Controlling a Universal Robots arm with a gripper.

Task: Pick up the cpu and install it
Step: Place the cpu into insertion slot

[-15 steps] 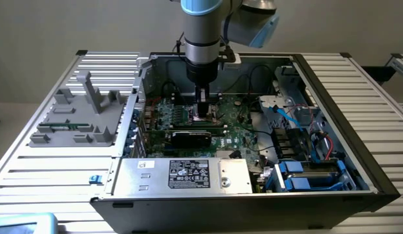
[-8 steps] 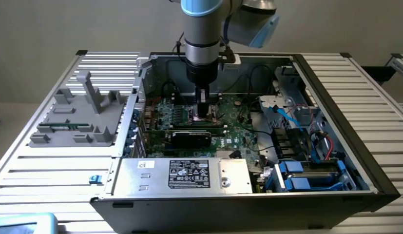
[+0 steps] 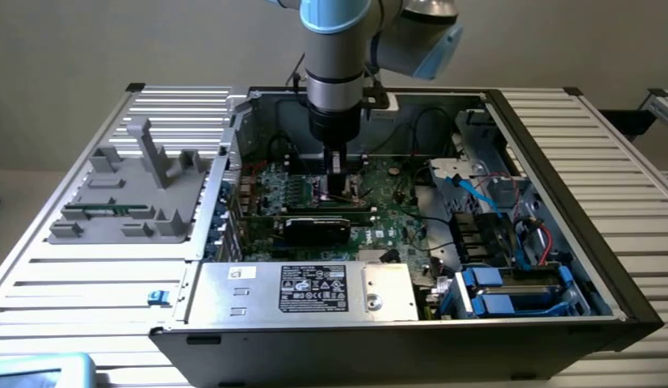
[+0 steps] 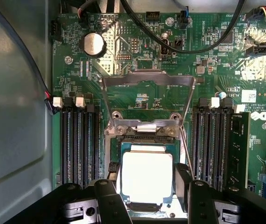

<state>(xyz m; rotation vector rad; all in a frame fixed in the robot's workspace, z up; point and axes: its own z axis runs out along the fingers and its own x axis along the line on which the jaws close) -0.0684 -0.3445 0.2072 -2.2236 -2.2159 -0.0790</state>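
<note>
Inside the open computer case (image 3: 527, 145), the hand (image 4: 147, 184) pinches the cpu (image 4: 146, 171) between its fingers (image 4: 109, 191) over the socket (image 4: 144, 138).

The cpu (image 4: 146, 177) is a small flat square chip with a bright silver metal top and a thin tan-green rim showing along its edges. It lies level, face up and square to the socket (image 4: 144, 140) in the middle of the motherboard (image 4: 216, 70), between the two banks of black memory slots (image 4: 79, 140). The gripper (image 4: 147, 184) closes on it, one dark finger against each opposite side. Whether it is fully seated or just above the socket cannot be told.
</note>
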